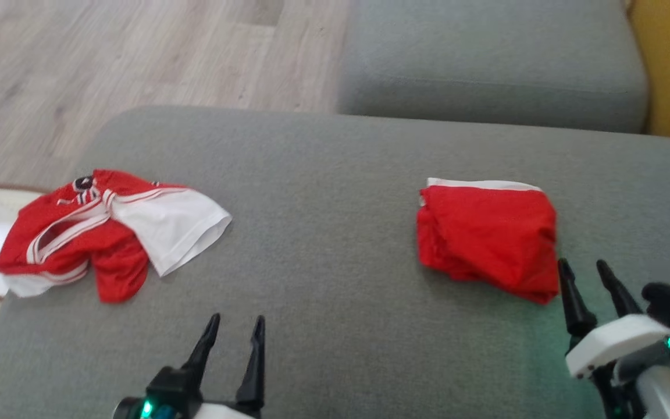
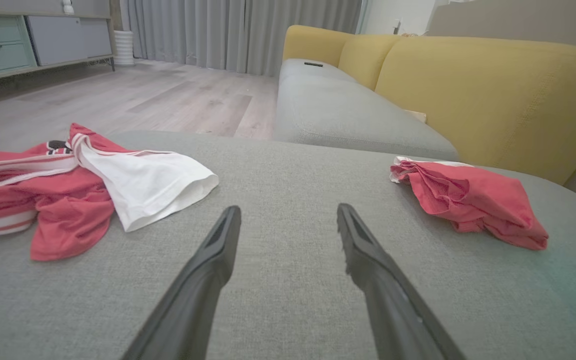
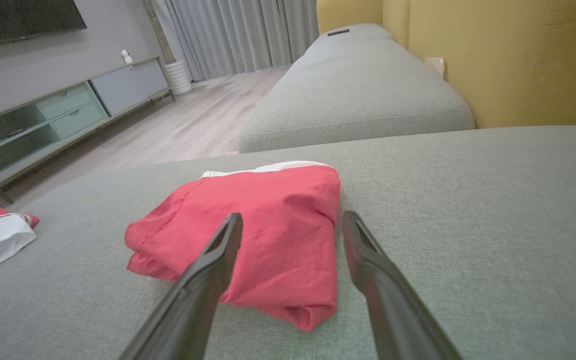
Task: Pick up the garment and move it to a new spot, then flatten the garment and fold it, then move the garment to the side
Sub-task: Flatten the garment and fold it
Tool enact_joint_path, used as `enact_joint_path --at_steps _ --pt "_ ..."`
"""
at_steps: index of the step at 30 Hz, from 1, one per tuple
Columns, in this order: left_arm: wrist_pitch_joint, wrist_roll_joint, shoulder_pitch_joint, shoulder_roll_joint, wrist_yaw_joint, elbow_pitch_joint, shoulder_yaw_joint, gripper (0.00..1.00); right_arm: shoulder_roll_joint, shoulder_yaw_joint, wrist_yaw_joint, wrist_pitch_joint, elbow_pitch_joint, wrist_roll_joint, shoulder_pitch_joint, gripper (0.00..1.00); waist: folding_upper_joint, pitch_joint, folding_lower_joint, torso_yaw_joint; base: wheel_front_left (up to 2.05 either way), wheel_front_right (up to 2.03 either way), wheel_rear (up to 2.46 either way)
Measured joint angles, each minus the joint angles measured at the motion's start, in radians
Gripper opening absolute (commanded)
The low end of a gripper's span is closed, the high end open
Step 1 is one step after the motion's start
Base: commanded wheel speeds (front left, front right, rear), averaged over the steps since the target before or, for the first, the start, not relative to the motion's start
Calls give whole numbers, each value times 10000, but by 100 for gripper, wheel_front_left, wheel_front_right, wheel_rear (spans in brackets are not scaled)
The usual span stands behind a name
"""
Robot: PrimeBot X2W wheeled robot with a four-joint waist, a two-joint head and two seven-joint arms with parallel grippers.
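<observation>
"On the right side of the grey cushion (image 1: 323,174), just ahead of my right gripper (image 1: 582,263), lies the folded red garment (image 1: 489,235), a compact packet with a white band along its far edge."

"Are you gripping it?"

"No. My right fingers stand apart with nothing pinched between them. One tip is just beside the packet's near corner, and I cannot tell whether it brushes the cloth. My left gripper (image 1: 238,319) is spread wide too, holding nothing, over bare cushion near the middle."

"So which step is this?"

"The last one, I judge. The garment is folded and lies off to the side, well apart from the crumpled red-and-white garment (image 1: 108,233) at the cushion's left end. Flattening and folding look done, and the move aside looks as good as done."

"What does the next move call for?"

"Drawing my right arm up and straight away from the packet, so a finger doesn't catch that near corner and drag the layers open. The fold looks loose and its near edge bulges a little, so a snag would spoil it easily. If the heap on the left is next, my left gripper is the nearer one. It would want a pinch on an edge, the white panel perhaps, not a grab into the middle of the tangle"
</observation>
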Motion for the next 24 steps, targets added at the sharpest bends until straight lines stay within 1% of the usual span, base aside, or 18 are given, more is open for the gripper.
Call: enact_joint_path --at_steps 4,9,16,18,21,22,24 --pt "0 150 534 0 100 -40 387 100 449 -268 0 -293 -215 -307 599 100 0 -293 0 -320 0 0 0" --pt "0 151 1147 6 75 -140 941 100 999 -211 0 -646 -420 -888 1551 100 0 -731 0 -789 0 0 0" --pt "0 370 1595 8 -17 -305 1528 100 1371 -188 0 -863 -988 -2249 2149 100 0 -1110 0 -1218 0 0 0" --pt "0 464 1648 12 -27 -303 1553 100 1471 -234 0 -863 -1193 -2454 2254 100 0 -1142 0 -1257 0 0 0" --pt "0 667 1790 17 -134 -362 1634 100 1697 -316 2 -865 -1707 -2961 2531 100 0 -1212 0 -1329 0 0 0" --pt "0 761 1829 19 -230 -401 1653 100 1722 -297 0 -865 -1797 -3120 2620 100 0 -1233 0 -1349 0 0 0" --pt "0 849 1920 19 -291 -504 1739 100 1758 -234 0 -865 -1937 -3208 2791 100 0 -1277 0 -1362 0 0 0"
